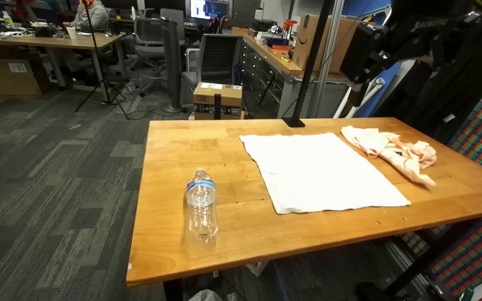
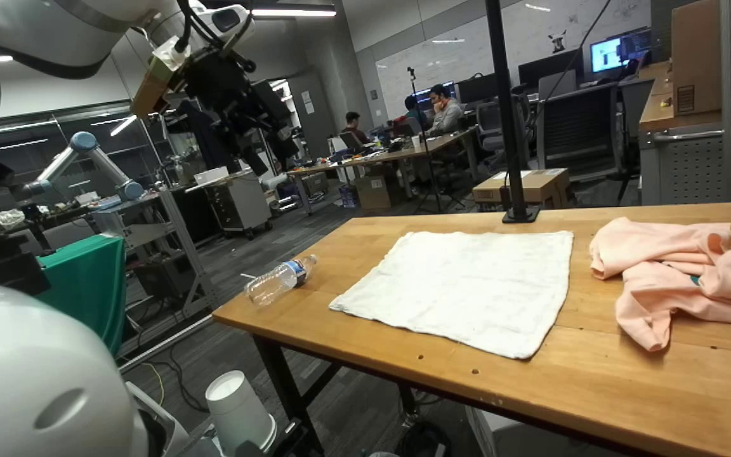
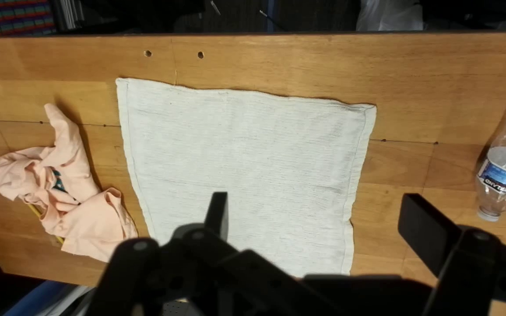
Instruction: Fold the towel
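Note:
The white towel lies flat and spread out on the wooden table, roughly square, with slightly wavy edges. It shows in both exterior views and in the wrist view, where the gripper hides its lower edge. My gripper is open and empty. In the wrist view one finger overlaps the towel and the other overlaps bare wood beyond the towel's right edge. In an exterior view the gripper hangs high above the table, well apart from the towel.
A crumpled pink cloth lies beside the towel, with a yellow stick-like thing partly under it. A clear plastic bottle lies on its side at the towel's other side. A black pole stands at the table's far edge.

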